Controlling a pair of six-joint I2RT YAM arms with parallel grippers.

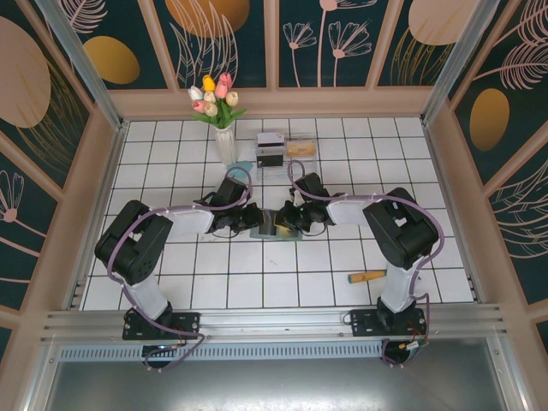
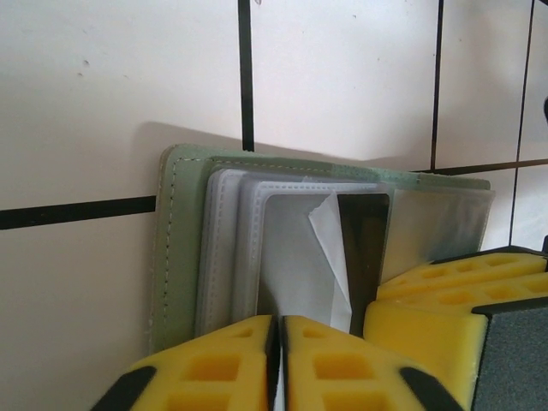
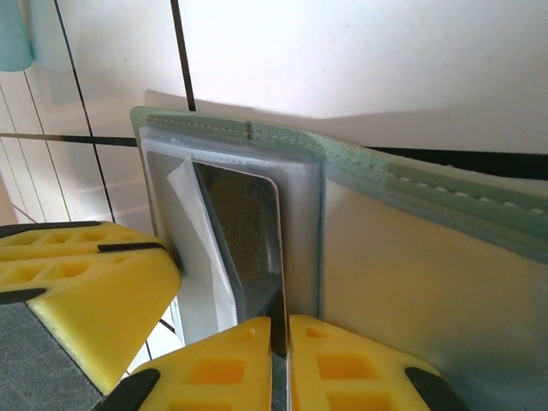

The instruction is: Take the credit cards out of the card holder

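The sage-green card holder [image 1: 272,231] lies open at the table's middle, between both grippers. In the left wrist view the card holder [image 2: 178,248] shows clear sleeves, a whitish card [image 2: 330,257] and a dark card [image 2: 364,240]. My left gripper [image 2: 278,322] is shut on a thin clear sleeve edge of the holder. In the right wrist view my right gripper [image 3: 280,324] is shut on the near edge of the dark credit card [image 3: 248,231], which stands partly out of its sleeve. The left gripper's finger [image 3: 81,291] sits just to its left.
A white vase of tulips [image 1: 224,137] stands at the back, with a small box [image 1: 271,152] and a tan item [image 1: 300,148] beside it. A tan stick-like object [image 1: 366,276] lies near the right arm's base. Walls enclose the tiled table.
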